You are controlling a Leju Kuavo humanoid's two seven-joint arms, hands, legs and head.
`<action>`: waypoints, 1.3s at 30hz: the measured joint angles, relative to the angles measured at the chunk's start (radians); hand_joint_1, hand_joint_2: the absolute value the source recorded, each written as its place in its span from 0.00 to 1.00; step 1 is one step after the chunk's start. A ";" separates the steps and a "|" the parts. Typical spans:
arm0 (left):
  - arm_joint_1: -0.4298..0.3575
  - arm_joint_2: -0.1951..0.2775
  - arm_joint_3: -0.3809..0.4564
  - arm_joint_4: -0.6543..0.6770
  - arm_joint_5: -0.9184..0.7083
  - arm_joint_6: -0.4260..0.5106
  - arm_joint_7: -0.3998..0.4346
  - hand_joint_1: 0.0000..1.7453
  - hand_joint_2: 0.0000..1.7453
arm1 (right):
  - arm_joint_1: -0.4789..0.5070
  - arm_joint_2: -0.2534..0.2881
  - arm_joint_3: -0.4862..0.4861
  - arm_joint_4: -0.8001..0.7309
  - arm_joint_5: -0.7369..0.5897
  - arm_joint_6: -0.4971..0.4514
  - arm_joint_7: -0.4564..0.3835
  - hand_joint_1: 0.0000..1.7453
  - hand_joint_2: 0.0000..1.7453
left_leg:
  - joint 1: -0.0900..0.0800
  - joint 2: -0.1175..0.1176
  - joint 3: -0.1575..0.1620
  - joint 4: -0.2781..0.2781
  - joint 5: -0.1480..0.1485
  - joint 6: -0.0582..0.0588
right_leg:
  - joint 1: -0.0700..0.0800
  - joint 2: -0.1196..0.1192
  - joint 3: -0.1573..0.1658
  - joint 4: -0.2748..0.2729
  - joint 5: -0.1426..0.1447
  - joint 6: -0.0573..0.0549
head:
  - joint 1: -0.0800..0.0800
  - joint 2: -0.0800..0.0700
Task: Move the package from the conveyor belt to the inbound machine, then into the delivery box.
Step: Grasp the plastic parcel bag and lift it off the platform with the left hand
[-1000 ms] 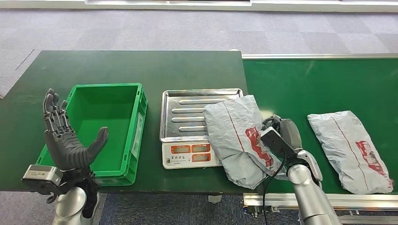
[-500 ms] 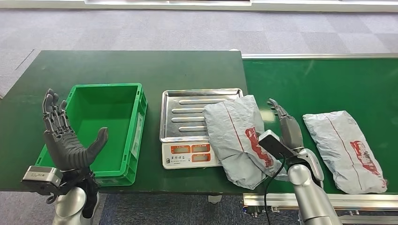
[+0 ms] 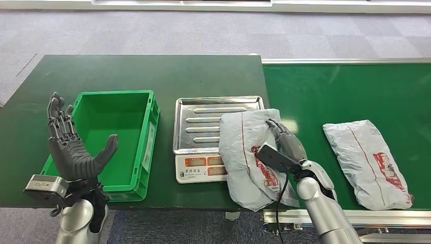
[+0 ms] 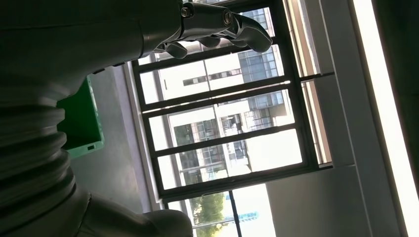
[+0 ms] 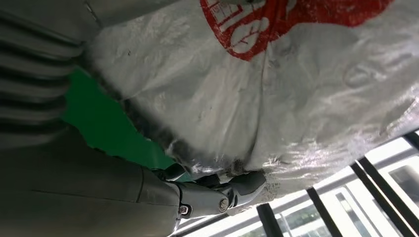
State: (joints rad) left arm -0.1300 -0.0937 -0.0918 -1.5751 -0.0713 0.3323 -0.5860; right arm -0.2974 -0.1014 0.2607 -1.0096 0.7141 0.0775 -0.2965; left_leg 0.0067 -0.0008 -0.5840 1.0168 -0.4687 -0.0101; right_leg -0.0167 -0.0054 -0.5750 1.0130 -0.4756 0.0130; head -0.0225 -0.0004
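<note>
Right robot hand on the package at the scale; left robot hand raised and spread.

The right robot hand (image 3: 284,142) lies on the grey package (image 3: 249,155), fingers pressed into its wrinkled plastic; whether it truly grips cannot be told. The package rests partly on the scale (image 3: 206,129) tray's right edge and hangs over the tabletop (image 3: 152,71) edge beside the belt (image 3: 345,96). The left robot hand (image 3: 71,145) stands upright, fingers apart, holding nothing, beside the green box (image 3: 119,101). A second package (image 3: 368,160) lies on the belt.
</note>
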 joint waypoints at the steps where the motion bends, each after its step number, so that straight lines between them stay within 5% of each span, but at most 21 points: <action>1: 0.000 0.000 0.000 0.000 0.000 0.000 0.001 0.00 1.00 | -0.008 0.000 0.004 0.020 0.004 0.003 0.010 0.00 0.00 | 0.000 0.000 0.000 0.000 0.000 0.000 | 0.000 0.000 0.000 0.000 0.000 0.000 | 0.000 0.000; 6: -0.004 0.003 0.000 0.006 0.000 0.003 0.010 0.00 1.00 | -0.056 -0.001 0.016 0.127 -0.011 0.055 0.042 0.04 0.00 | 0.000 0.001 0.002 0.000 0.000 0.000 | 0.000 0.002 0.001 0.000 0.000 0.000 | 0.000 0.000; 10: -0.009 0.004 -0.002 0.017 0.000 0.009 0.012 0.00 1.00 | -0.090 -0.003 0.016 0.207 -0.030 0.064 0.029 1.00 0.00 | 0.000 0.003 0.005 0.000 0.000 0.000 | 0.000 0.003 0.003 0.000 0.000 0.000 | 0.000 0.000; 19: -0.011 0.004 -0.004 0.022 -0.007 0.012 0.021 0.00 1.00 | -0.121 -0.010 0.015 0.265 -0.043 0.020 0.004 1.00 0.00 | 0.000 0.007 0.009 0.000 0.000 0.000 | 0.001 0.006 0.006 0.000 0.002 -0.001 | 0.000 0.000; 23: -0.011 0.003 -0.004 0.022 -0.014 0.013 0.021 0.00 1.00 | -0.120 -0.010 0.015 0.262 -0.042 -0.023 -0.014 1.00 1.00 | 0.000 0.008 0.009 0.000 0.000 0.000 | 0.002 0.007 0.005 0.000 0.003 -0.001 | 0.000 0.000; 39: 0.004 -0.003 -0.004 -0.008 -0.021 0.035 0.005 0.00 1.00 | -0.089 -0.003 -0.042 -0.134 -0.143 -0.242 -0.095 1.00 1.00 | 0.000 0.005 0.000 0.000 0.001 0.000 | 0.000 0.005 -0.001 0.000 0.003 -0.001 | 0.000 0.000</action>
State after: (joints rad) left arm -0.1263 -0.0963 -0.0958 -1.5836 -0.0927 0.3677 -0.5814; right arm -0.3867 -0.1047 0.2185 -1.1433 0.5713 -0.1648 -0.3912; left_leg 0.0067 0.0040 -0.5835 1.0168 -0.4679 -0.0104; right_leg -0.0162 -0.0006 -0.5758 1.0128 -0.4726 0.0118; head -0.0225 -0.0004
